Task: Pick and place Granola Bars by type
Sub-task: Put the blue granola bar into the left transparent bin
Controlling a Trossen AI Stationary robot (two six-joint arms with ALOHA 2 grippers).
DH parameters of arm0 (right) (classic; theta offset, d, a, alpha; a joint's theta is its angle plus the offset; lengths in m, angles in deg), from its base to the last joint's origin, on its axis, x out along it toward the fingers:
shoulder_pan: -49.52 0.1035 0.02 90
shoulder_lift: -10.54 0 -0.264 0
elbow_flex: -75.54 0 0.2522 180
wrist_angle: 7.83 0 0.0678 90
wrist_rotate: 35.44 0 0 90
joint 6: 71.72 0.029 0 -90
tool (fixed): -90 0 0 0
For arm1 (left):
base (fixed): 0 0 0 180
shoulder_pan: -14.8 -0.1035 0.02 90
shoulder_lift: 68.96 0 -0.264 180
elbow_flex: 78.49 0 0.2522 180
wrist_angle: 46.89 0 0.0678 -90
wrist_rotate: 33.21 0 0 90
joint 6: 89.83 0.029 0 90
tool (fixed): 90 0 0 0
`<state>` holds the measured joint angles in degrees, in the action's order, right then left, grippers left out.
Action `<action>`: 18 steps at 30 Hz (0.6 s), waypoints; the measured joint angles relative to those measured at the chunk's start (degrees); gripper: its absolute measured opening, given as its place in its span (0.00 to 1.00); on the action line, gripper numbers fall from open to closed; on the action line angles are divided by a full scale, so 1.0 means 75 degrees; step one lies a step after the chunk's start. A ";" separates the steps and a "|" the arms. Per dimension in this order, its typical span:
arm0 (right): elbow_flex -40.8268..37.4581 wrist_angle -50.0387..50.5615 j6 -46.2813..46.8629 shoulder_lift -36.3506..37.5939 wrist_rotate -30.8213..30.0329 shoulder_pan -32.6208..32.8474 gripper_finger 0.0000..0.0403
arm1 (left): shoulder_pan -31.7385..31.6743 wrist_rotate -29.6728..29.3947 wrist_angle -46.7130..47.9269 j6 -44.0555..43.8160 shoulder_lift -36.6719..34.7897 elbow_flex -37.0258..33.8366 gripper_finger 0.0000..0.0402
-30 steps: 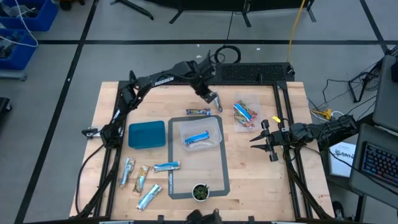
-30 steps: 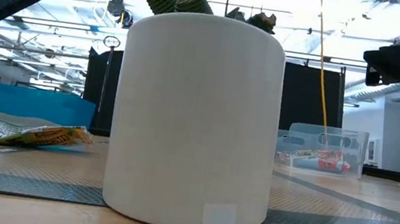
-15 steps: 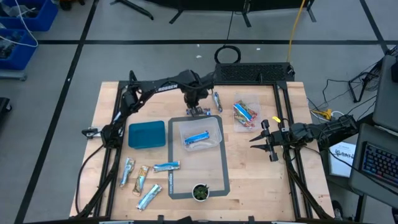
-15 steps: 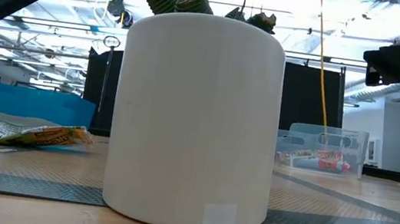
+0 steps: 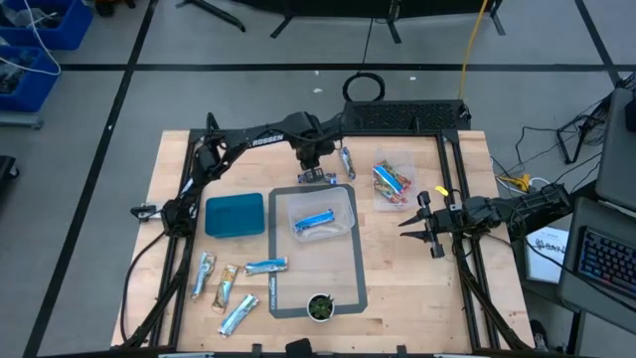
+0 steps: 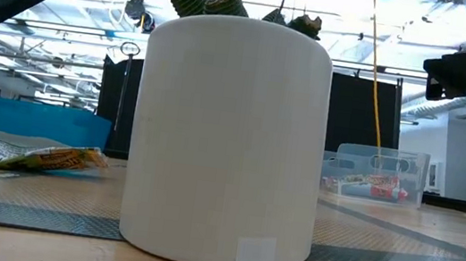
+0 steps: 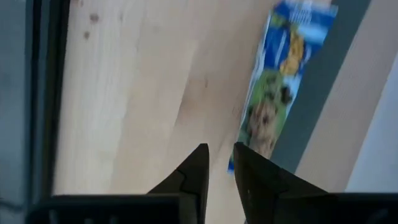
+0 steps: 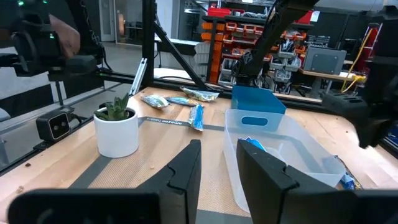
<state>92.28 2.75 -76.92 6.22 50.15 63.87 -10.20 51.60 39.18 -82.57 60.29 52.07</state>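
Note:
My left gripper (image 5: 313, 167) (image 7: 221, 149) hangs open by a narrow gap just above the table. It is right beside a blue granola bar (image 5: 318, 179) (image 7: 280, 87) that lies flat across the grey mat's far edge. A silvery bar (image 5: 346, 159) lies on the wood to its right. One blue bar (image 5: 314, 219) rests in the middle clear tub. Blue-and-orange bars (image 5: 391, 181) fill the right clear tub. Several more bars (image 5: 231, 285) lie at the near left. My right gripper (image 5: 401, 225) (image 8: 217, 149) waits at the table's right, open by a narrow gap.
A blue box (image 5: 235, 214) sits left of the middle tub (image 5: 348, 199). A white pot with a small green plant (image 5: 319, 306) (image 6: 227, 139) stands at the mat's near edge and blocks most of the low view. The right tub (image 6: 374, 174) shows behind it.
My left gripper has moved from over the silvery bar toward the table's left and slightly nearer, coming beside the blue bar at the mat's far edge. The silvery bar now lies uncovered on the wood. Over the last half second the gripper has been lowering and opening slightly.

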 joint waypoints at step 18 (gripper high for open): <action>-0.0002 0.0003 -0.0001 0.0000 -0.0002 0.0000 0.23 | -0.0462 0.2993 -0.3980 -0.0164 -0.0819 -0.1218 0.01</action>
<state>92.27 2.77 -76.93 6.22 50.14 63.87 -13.66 74.05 9.34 -83.80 54.15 42.93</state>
